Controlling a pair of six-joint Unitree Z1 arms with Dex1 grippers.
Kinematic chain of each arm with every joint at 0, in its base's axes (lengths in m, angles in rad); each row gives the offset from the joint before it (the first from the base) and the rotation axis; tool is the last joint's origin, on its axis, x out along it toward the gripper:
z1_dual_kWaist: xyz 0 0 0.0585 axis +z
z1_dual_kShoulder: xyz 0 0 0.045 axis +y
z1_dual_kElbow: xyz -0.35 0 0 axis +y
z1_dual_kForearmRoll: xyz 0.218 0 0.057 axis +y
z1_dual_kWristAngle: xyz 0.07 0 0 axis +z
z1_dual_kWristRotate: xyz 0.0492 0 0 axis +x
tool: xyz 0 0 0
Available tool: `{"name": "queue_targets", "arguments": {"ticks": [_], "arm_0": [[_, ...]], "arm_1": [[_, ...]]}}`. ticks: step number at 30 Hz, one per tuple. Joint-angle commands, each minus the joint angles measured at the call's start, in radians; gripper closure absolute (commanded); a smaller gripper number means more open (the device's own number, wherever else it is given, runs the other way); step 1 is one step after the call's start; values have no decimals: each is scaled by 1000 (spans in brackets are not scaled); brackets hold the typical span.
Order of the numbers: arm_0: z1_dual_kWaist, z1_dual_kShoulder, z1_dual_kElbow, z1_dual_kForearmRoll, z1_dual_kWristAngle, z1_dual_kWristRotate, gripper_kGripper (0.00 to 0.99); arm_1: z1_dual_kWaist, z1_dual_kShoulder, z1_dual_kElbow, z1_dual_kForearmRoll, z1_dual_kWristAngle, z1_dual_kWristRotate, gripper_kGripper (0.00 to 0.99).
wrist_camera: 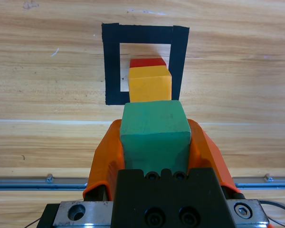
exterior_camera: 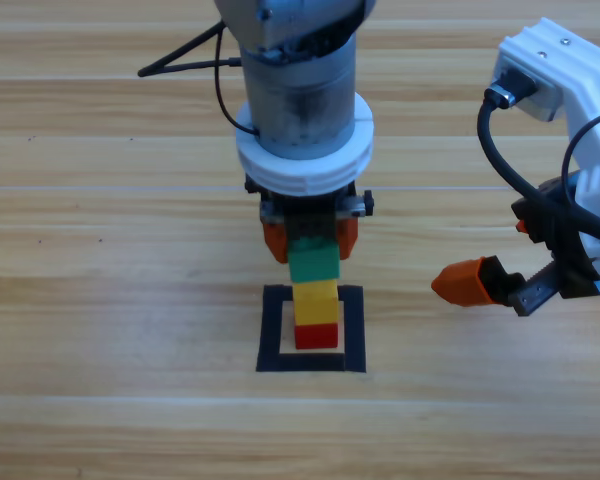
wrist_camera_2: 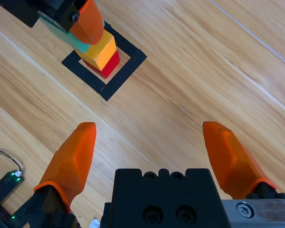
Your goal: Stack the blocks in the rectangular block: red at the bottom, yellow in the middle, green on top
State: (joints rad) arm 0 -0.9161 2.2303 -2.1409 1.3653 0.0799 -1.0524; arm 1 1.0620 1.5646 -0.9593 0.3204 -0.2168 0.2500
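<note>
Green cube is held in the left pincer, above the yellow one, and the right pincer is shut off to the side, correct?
Not quite: the right pincer is open, its jaws spread wide with nothing between them, as the right wrist view shows. The rest holds: the left pincer grips the green cube above the yellow cube.

No readable text, labels, brands, numbers or signs on anything in view.

Left claw (exterior_camera: 310,240) points straight down, clamped; right claw (wrist_camera_2: 149,152) spread wide.
</note>
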Motion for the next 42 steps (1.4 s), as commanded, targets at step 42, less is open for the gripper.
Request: {"name": "queue_targets", "arguments": {"ticks": [42], "arm_0": [[-23,100,-24,11,12,18,970]], "arm_1": [[-23,38,-9,12,1,-3,4]]}}
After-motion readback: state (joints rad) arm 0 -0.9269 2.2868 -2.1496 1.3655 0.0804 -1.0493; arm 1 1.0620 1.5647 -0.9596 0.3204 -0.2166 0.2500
